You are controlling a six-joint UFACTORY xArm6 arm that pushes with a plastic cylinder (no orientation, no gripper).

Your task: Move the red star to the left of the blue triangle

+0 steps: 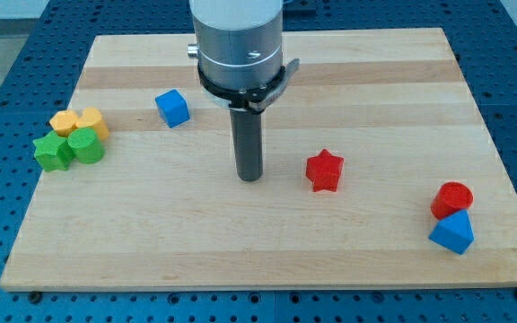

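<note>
The red star [324, 170] lies on the wooden board, right of centre. The blue triangle [453, 232] sits near the board's lower right corner, far to the star's right and lower. A red cylinder [452, 198] touches the triangle's upper side. My tip [250, 178] rests on the board just left of the red star, with a gap of about one block width between them.
A blue cube [172, 108] lies at the upper left of my tip. At the view's left edge of the board [52, 260] a yellow block [64, 122], a yellow cylinder [93, 121], a green block [53, 152] and a green cylinder [86, 145] cluster together.
</note>
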